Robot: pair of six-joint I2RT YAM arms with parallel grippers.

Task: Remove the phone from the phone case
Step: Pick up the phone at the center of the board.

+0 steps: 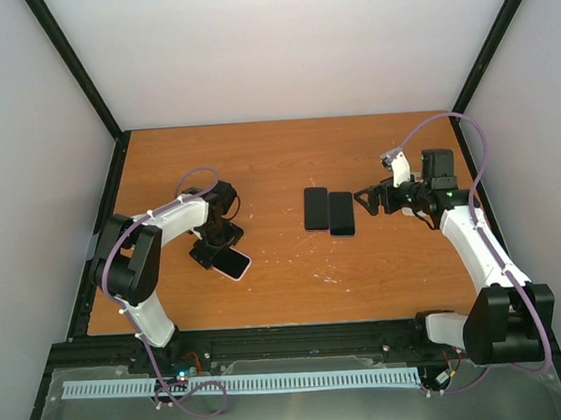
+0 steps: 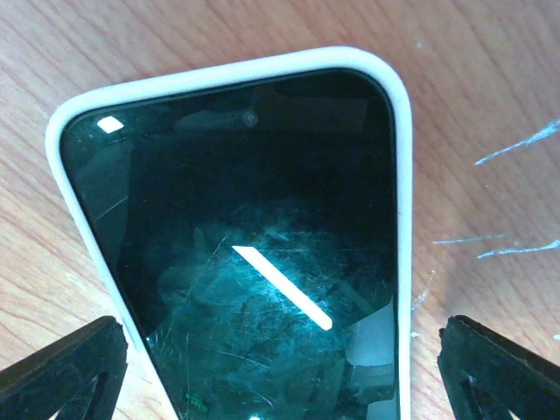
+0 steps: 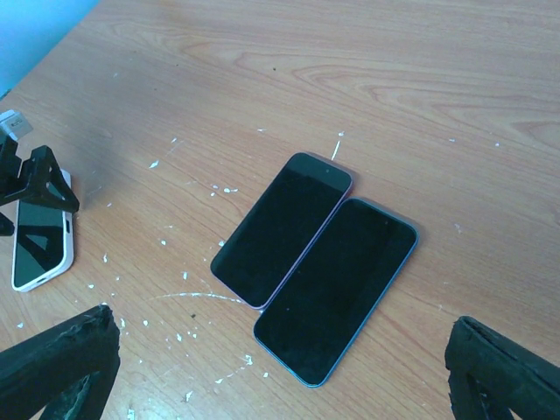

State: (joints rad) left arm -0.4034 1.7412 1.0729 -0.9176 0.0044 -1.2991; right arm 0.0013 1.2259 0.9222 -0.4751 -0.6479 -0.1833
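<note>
Left wrist: left hand (image 2: 280, 372) apart, straddling phone (image 2: 254, 262) in white case (image 2: 219, 77). Step: pre-grasp. Next, likely: clamp case edges. Right hand (image 1: 364, 201) apart, 3 o'clock, unengaged.

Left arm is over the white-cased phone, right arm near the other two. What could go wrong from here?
1. The left pincer straddles the black phone in the white case, lying flat; closing may clamp case and phone together.
2. The pink-edged dark phone and blue-edged dark phone lie close side by side; the open right pincer could shove both.
</note>
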